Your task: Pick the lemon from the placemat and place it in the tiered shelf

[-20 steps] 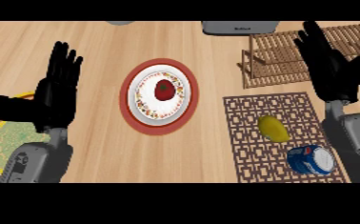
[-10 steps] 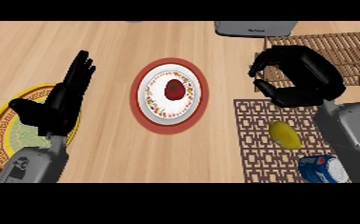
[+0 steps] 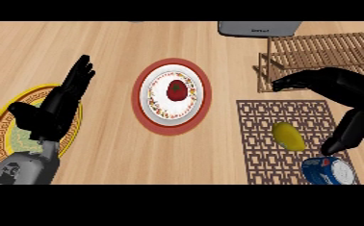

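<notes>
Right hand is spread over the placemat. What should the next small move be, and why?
Probably lower the right hand onto the lemon and close round it. The lemon lies untouched on the placemat, between the fingers above and thumb below, beside a blue can.

The counter (image 3: 113, 47) looks like pale, smooth matt wood with fine grain. At two o'clock the tiered shelf (image 3: 320, 52) is slatted light wood, unpainted. The placemat (image 3: 263, 133) at four o'clock has a brown fretwork weave (cloth or wood, hard to tell). On it the lemon (image 3: 289, 136) has a dull yellow skin, and the can (image 3: 328, 170) looks glossy blue. The central plate (image 3: 172, 96) seems glazed ceramic. Both hands, left (image 3: 58, 105) and right (image 3: 334, 88), are glossy black plastic.
</notes>
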Action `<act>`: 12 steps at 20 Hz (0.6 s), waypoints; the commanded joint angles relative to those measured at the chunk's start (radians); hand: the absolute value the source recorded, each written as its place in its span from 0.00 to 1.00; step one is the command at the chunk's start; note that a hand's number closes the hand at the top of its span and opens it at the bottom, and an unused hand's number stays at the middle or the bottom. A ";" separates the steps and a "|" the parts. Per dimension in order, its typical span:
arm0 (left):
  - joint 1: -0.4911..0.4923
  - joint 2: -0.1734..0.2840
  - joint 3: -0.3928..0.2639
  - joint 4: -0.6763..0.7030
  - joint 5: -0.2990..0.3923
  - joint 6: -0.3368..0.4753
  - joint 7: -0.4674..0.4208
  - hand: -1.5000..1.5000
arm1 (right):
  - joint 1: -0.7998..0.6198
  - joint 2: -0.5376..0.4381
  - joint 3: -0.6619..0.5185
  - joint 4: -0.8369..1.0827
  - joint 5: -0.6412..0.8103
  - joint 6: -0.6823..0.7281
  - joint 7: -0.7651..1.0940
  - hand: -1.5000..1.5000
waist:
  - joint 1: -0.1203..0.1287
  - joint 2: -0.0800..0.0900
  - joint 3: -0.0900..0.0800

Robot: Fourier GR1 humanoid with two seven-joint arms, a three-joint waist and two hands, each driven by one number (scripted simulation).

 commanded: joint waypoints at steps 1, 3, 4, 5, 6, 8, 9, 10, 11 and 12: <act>0.015 0.027 0.008 -0.024 0.006 -0.020 0.022 0.50 | -0.032 -0.068 -0.034 0.070 0.101 0.242 -0.203 0.00 | 0.002 -0.005 0.000; 0.020 0.008 -0.002 -0.007 -0.004 -0.013 0.003 0.50 | -0.065 -0.111 -0.058 0.064 0.119 0.252 -0.220 0.00 | -0.004 -0.003 0.000; 0.008 0.012 0.005 -0.038 0.005 -0.004 0.041 0.50 | -0.071 -0.117 -0.056 0.024 0.172 0.219 -0.231 0.00 | -0.008 -0.009 0.000; 0.002 0.008 -0.002 -0.049 -0.006 0.011 0.060 0.50 | -0.070 -0.121 -0.048 0.008 0.215 0.200 -0.245 0.00 | -0.009 -0.009 0.001; 0.059 0.036 0.018 -0.038 0.016 -0.037 0.004 0.50 | -0.078 -0.134 -0.055 -0.008 0.241 0.173 -0.258 0.00 | 0.006 -0.009 -0.001; 0.037 0.010 0.007 -0.021 0.002 -0.022 -0.005 0.50 | -0.129 -0.173 -0.049 -0.022 0.280 0.173 -0.272 0.00 | 0.006 -0.004 -0.002; 0.034 0.020 0.019 -0.041 0.019 -0.020 0.035 0.50 | -0.098 -0.159 -0.027 -0.046 0.320 0.154 -0.309 0.00 | 0.001 -0.007 0.000; 0.059 -0.005 -0.006 -0.041 -0.011 -0.003 -0.004 0.50 | -0.060 -0.149 0.010 -0.102 0.371 0.121 -0.334 0.00 | -0.013 -0.011 -0.001; 0.036 0.013 0.007 -0.041 0.000 -0.014 0.024 0.50 | -0.070 -0.175 0.018 -0.088 0.389 0.132 -0.354 0.00 | -0.011 -0.008 -0.001; 0.011 0.007 0.013 -0.050 0.005 0.001 0.057 0.50 | -0.077 -0.190 0.032 -0.093 0.406 0.129 -0.368 0.00 | -0.016 -0.010 -0.002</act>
